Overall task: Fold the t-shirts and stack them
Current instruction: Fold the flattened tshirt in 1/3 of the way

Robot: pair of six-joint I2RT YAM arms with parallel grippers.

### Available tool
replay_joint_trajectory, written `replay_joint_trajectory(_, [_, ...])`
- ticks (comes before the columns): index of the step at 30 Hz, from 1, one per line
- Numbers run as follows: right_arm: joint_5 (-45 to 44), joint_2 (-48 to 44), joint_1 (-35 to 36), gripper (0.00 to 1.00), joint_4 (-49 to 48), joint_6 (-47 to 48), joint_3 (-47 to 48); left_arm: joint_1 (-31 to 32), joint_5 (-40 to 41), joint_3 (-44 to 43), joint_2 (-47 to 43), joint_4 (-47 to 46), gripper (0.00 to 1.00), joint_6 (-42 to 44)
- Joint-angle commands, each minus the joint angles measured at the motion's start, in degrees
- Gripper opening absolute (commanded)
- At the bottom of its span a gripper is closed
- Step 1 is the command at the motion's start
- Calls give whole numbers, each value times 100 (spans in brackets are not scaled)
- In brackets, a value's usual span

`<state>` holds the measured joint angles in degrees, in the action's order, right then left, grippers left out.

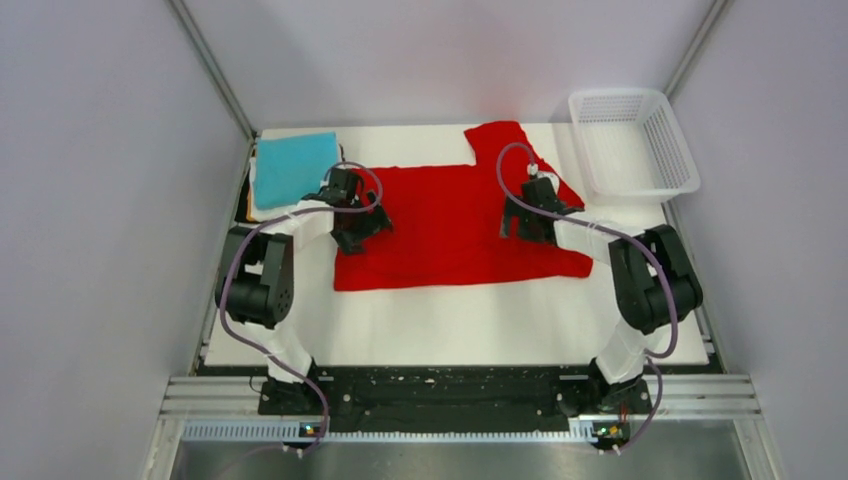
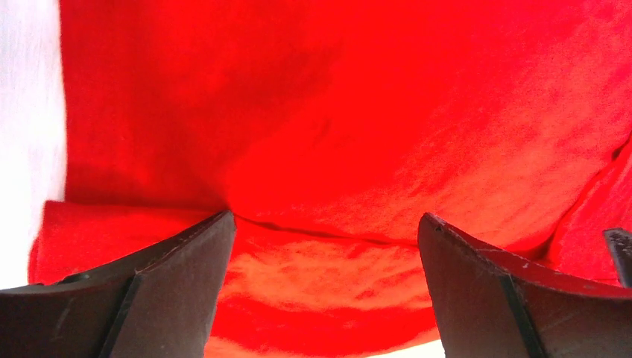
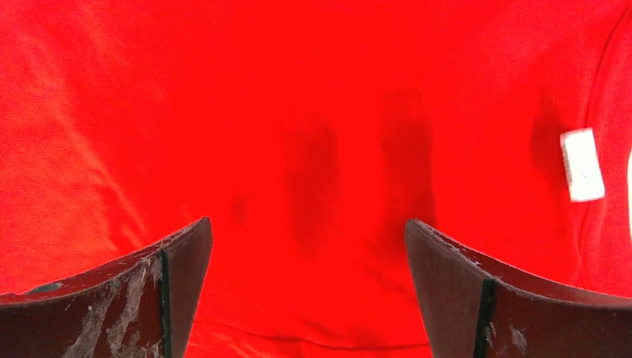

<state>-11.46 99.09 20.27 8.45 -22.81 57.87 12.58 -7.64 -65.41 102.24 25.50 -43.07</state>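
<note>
- The red t-shirt [image 1: 450,225] lies spread across the middle of the table [image 1: 450,320], one sleeve [image 1: 497,140] poking toward the far edge, its white neck label [image 3: 581,164] showing in the right wrist view
- A creased ridge of red cloth runs under the left fingers, so that side looks doubled over; the right side looks flat and single
- The left gripper [image 2: 326,224] hangs over the shirt's left part with its jaws spread wide and nothing between them
- The right gripper [image 3: 308,227] hangs over the right part near the collar, jaws just as wide, gripping nothing; whether either one touches the cloth I cannot tell
- A folded teal t-shirt [image 1: 293,168] sits in the far left corner; the white mesh basket [image 1: 632,140] stands at the far right
- Risk, to my eye: the left jaws could close on the ridge and catch one layer only, so the fold slips open
- If the two arms lift unevenly, the cloth would skew and the stray sleeve could trail out of the fold
</note>
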Motion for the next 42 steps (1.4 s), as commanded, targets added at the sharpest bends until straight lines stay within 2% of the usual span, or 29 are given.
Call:
replay_joint_trajectory(1, [-463,-411,48,99,415,-287,-622,70,126,774,-180,-323,99,-107])
replay_joint_trajectory(12, [244,-2643,285,99,1653,-1291,-2564,638,327,2933,-2139,150,99,-1036])
replay_joint_trajectory(18, [482,-3439,500,99,2274,-1525,-2886,922,492,3416,-3280,837,99,-1584])
replay_joint_trajectory(22, [492,-3768,536,99,2474,-1637,-2861,987,502,3663,-3773,929,99,-1725])
replay_joint_trajectory(25, [307,-4000,536,99,2335,-1568,-2611,990,701,3158,-3811,1024,99,-1553])
replay_joint_trajectory(29, [-291,-4065,531,99,1875,-1333,-1878,983,1465,2061,-3494,1115,99,-1194])
replay_joint_trajectory(32, [-544,-4138,531,99,1094,-1161,-1656,943,2362,1400,-3117,1148,99,-1006])
replay_joint_trajectory(36, [-350,-4169,531,99,-67,-1046,-1817,660,3170,620,-2275,1256,99,-505])
replay_joint_trajectory(38, [-358,-4038,522,99,-282,-1048,-1838,410,3331,320,-1838,1025,96,-284])
replay_joint_trajectory(42, [-353,-3664,500,99,-244,-956,-1637,-245,2810,6,-1090,356,84,20])
